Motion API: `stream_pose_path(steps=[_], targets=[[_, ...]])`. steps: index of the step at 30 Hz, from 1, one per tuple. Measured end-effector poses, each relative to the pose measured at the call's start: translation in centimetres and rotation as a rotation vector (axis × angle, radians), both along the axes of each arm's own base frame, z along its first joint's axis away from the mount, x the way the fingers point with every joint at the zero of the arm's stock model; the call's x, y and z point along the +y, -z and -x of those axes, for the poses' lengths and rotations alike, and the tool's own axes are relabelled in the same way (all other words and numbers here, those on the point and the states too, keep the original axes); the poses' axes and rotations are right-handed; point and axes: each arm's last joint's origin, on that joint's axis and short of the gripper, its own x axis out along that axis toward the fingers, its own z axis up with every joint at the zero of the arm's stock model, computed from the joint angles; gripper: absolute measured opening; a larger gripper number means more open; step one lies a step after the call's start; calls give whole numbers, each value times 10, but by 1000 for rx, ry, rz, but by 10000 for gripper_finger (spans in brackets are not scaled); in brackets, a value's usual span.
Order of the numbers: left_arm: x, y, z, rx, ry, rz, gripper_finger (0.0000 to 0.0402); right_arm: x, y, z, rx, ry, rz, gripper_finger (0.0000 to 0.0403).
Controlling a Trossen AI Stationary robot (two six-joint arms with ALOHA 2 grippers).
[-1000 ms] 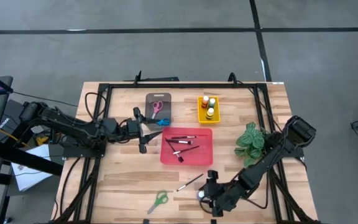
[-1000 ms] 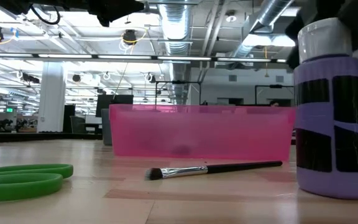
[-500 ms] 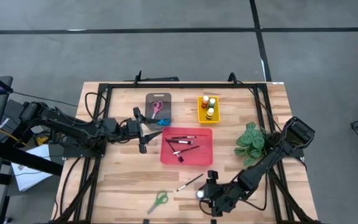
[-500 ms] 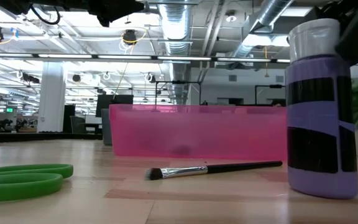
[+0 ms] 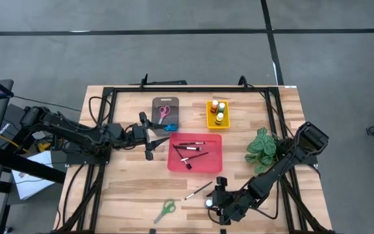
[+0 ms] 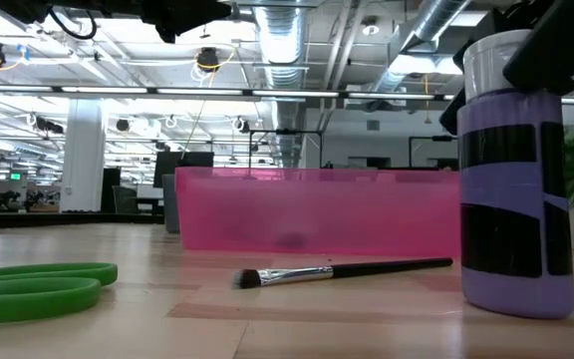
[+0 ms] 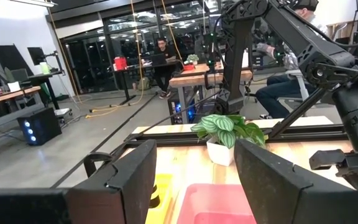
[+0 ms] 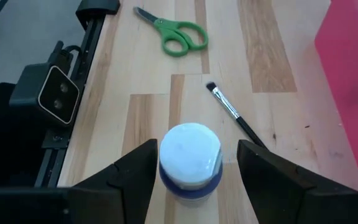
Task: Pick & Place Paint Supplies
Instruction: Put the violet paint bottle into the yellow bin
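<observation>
Right gripper (image 8: 191,163): fingers spread astride purple paint bottle (image 8: 189,158), upright on table (image 5: 128,188) near front edge, not yet pinched | Risk: off-centre closing tips bottle onto loose paintbrush (image 8: 236,116) | Left gripper (image 5: 158,138): spread, empty, beside pink tray (image 5: 213,166).

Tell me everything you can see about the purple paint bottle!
The purple paint bottle is a small plastic-looking tube shape with a white cap and black bands on its label. It stands upright on the wooden table near the front edge, beside a loose paintbrush. The right gripper has its open fingers on either side of it.
</observation>
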Motion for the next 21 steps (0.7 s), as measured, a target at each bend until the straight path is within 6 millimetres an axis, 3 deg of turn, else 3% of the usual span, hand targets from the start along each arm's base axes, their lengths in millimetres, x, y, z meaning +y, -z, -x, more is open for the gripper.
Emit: stream_pose_path(steps=[9, 21], targets=[[0, 1, 0, 6, 0, -1, 208, -2, -5, 1, -10, 8, 4, 207], [0, 1, 0, 7, 0, -1, 208, -3, -13, 4, -9, -2, -12, 146]])
